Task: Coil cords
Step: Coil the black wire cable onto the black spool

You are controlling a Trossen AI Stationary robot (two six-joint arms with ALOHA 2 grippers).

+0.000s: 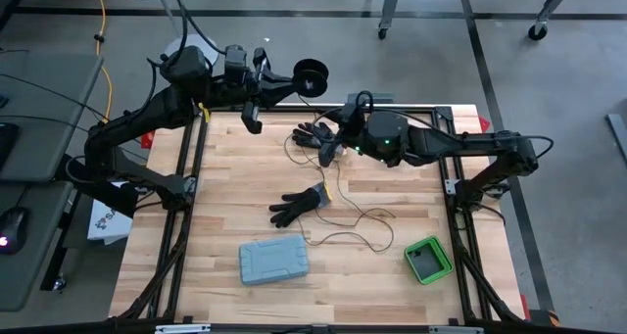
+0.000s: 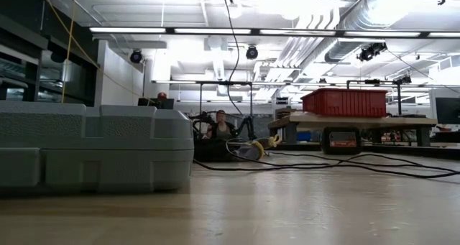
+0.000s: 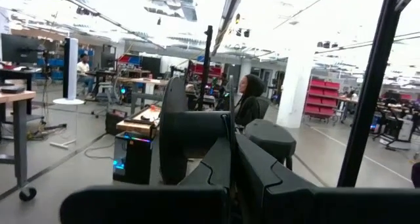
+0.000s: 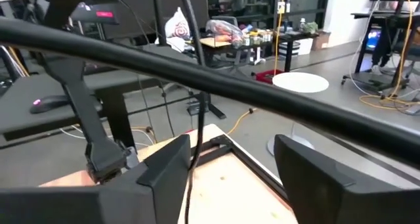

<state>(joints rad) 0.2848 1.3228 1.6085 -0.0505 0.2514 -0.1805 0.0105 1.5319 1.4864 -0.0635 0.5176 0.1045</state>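
The cord is a thin dark wire [image 1: 345, 213] lying in loose squiggles on the wooden table [image 1: 235, 187]. One strand rises toward a black spool [image 1: 312, 76] at the table's far edge. My left gripper [image 1: 291, 79] is shut on that spool, held above the far edge. My right gripper [image 1: 332, 144] is open, high above a black glove [image 1: 312, 133] at the far middle. In the right wrist view the wire [image 4: 191, 119] runs between its two fingers, close to one finger [image 4: 164, 165]. My left gripper pinches the spool between its two shut fingers [image 3: 213, 171], on the hub side [image 3: 197, 135] next to the round flange [image 3: 172, 129]. The fingers reach level toward the table's right. The spool is lifted clear of the table, its flange on edge. My right gripper has the wire beside the inner side of one finger [image 4: 176, 159]; I cannot tell whether it touches.
A second black glove [image 1: 297, 206] lies at the table's middle. A grey plastic case [image 1: 274, 261] lies near the front edge and fills the left of the low view [image 2: 93, 148]. A green box [image 1: 428, 260] stands at the front right. A black frame [image 1: 431, 110] borders the table.
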